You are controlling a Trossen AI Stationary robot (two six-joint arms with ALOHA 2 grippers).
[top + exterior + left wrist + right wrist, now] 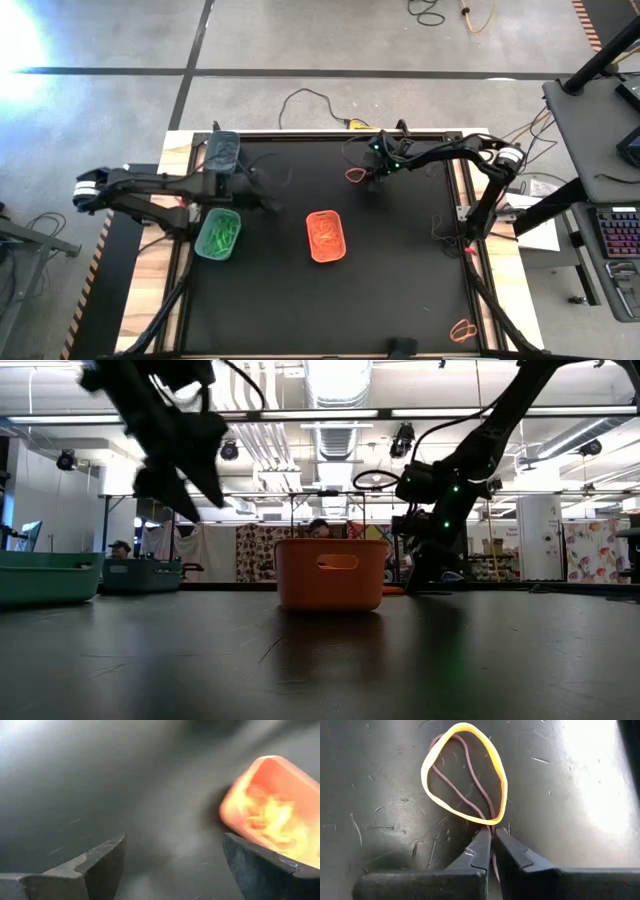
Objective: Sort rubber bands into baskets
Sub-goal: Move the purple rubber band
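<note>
An orange rubber band [462, 772] and a dark brown rubber band [465, 785] lie overlapped on the black mat [400, 260] at the far middle. My right gripper [491, 834] [364, 180] is down on them and shut. My left gripper [172, 865] [268, 203] hangs open above bare mat, between the light green basket [218, 232] of green bands and the orange basket [327, 236] [270, 810] of orange bands. The dark grey-teal basket [222, 150] stands at the far left. My right gripper pinches the near end of the brown band [493, 826] between its two fingertips, and a strand of it runs on back between the fingers. The fingers slant down from the table's right. The orange band's near edge [479, 821] lies at the tips; whether it is pinched too, I cannot tell. Both bands lie flat on the mat.
One more orange band [463, 328] lies at the near right by the mat's edge. Loose cables [440, 225] run beside the right arm at the table's right side. Bare mat stretches along the near half of the table.
</note>
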